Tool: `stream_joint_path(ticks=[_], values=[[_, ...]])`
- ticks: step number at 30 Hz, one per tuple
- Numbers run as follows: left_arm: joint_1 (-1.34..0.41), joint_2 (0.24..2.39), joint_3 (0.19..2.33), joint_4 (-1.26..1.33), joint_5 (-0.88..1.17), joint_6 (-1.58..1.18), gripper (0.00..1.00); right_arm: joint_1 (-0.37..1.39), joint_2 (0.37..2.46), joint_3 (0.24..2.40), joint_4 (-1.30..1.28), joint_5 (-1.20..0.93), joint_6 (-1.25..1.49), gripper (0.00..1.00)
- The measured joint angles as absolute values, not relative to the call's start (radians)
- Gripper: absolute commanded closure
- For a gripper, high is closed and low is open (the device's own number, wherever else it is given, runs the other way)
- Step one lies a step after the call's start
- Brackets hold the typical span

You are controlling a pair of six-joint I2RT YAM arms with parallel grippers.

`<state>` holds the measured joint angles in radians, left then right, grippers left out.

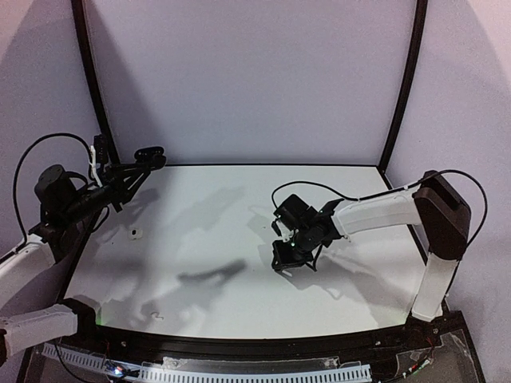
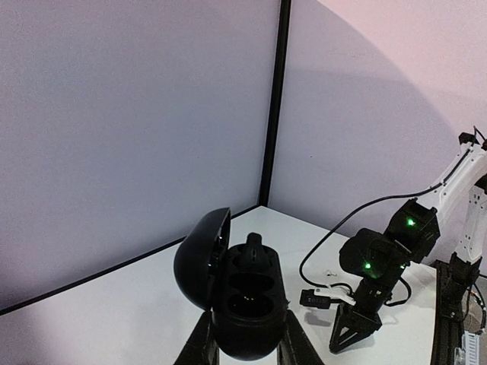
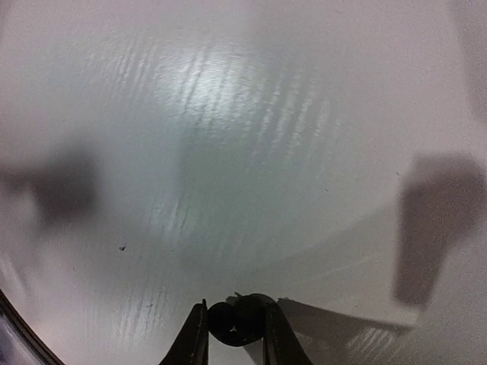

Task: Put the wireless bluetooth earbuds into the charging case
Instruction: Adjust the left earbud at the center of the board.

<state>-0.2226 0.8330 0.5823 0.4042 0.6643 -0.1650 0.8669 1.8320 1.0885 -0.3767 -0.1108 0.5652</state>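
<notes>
One case (image 2: pixel 245 333); two black buds (image 2: pixel 255 247) (image 3: pixel 234 323) (one in case); one white bud (image 1: pixel 136 233).

Light falls from above onto the table (image 1: pixel 200 207), which glows pale lilac-white; the walls behind it turn pinkish at the corners. My arms (image 1: pixel 375 214) throw soft grey shadows on the table, the darkest near its middle. The black posts (image 1: pixel 89 80) behind the table bow, bent by the lens. From my right wrist, a streaky glare sits on the table, its surface blurred, and the black earbud (image 3: pixel 236 323) in my right jaws is a dim blob. From my left wrist, the charging case (image 2: pixel 240 304) reads near-black against the bright table, detail lost.
</notes>
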Motion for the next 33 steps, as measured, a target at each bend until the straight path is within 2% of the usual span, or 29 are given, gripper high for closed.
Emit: stream_joint_path(ticks=[6, 8, 10, 14, 20, 27, 29, 32, 33], values=[[-0.223, 0.833, 0.582, 0.404, 0.662, -0.164, 0.99, 0.92, 1.906, 1.234, -0.542, 0.036, 0.79, 0.8], [-0.223, 0.833, 0.582, 0.404, 0.661, -0.164, 0.99, 0.933, 1.918, 1.256, -0.569, 0.069, 0.826, 0.71], [-0.223, 0.833, 0.582, 0.404, 0.661, -0.164, 0.99, 0.943, 1.931, 1.272, -0.59, 0.101, 0.857, 0.56], [-0.223, 0.833, 0.582, 0.403, 0.661, -0.159, 0.99, 0.95, 1.96, 1.306, -0.628, 0.157, 0.899, 0.49], [-0.223, 0.833, 0.582, 0.403, 0.661, -0.155, 0.99, 0.951, 1.973, 1.327, -0.652, 0.184, 0.893, 0.47], [-0.223, 0.832, 0.582, 0.403, 0.661, -0.15, 0.99, 0.951, 1.931, 1.347, -0.634, 0.158, 0.653, 0.44], [-0.223, 0.832, 0.582, 0.403, 0.661, -0.149, 0.99, 0.951, 1.9, 1.37, -0.635, 0.166, 0.571, 0.48], [-0.223, 0.832, 0.582, 0.403, 0.661, -0.148, 0.99, 0.956, 1.835, 1.381, -0.629, 0.184, 0.429, 0.63], [-0.223, 0.832, 0.582, 0.403, 0.661, -0.148, 0.99, 0.96, 1.819, 1.377, -0.627, 0.187, 0.379, 0.64]])
